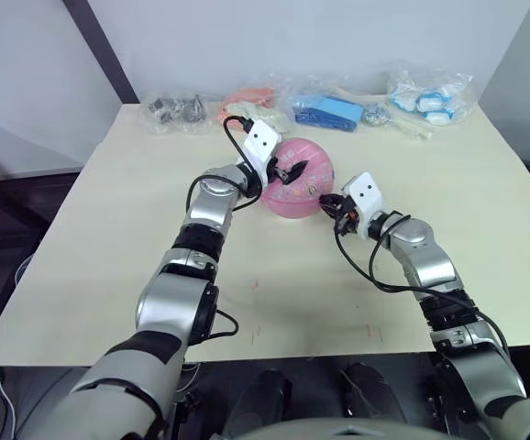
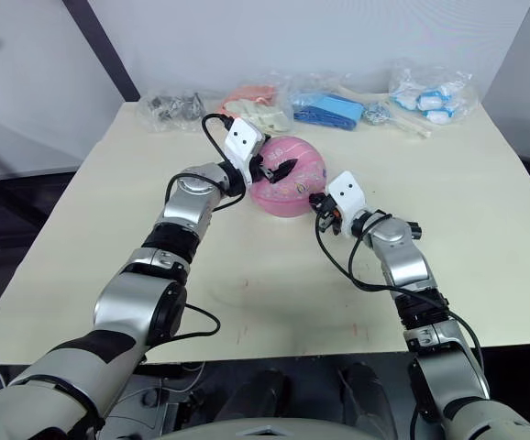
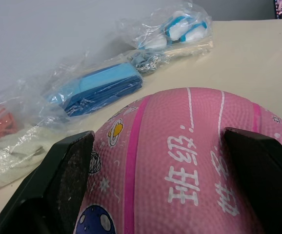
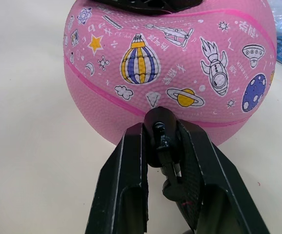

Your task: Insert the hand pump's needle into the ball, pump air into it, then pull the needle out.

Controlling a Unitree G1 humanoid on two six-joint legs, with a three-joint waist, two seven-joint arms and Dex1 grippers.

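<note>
The pink ball with cartoon prints rests on the cream table, a little behind its middle. My left gripper sits on top of the ball, fingers spread wide and pressed against both sides of its upper part. At the ball's near side, my right gripper is shut on the black fitting of the needle, whose tip touches the ball's skin low down. The metal pin itself is hidden at that contact. The hand pump's barrel is out of view.
Along the table's far edge lie plastic bags: grey metal parts, orange and cream items, blue cloth, white-and-blue items. Bare tabletop stretches left, right and in front of the ball.
</note>
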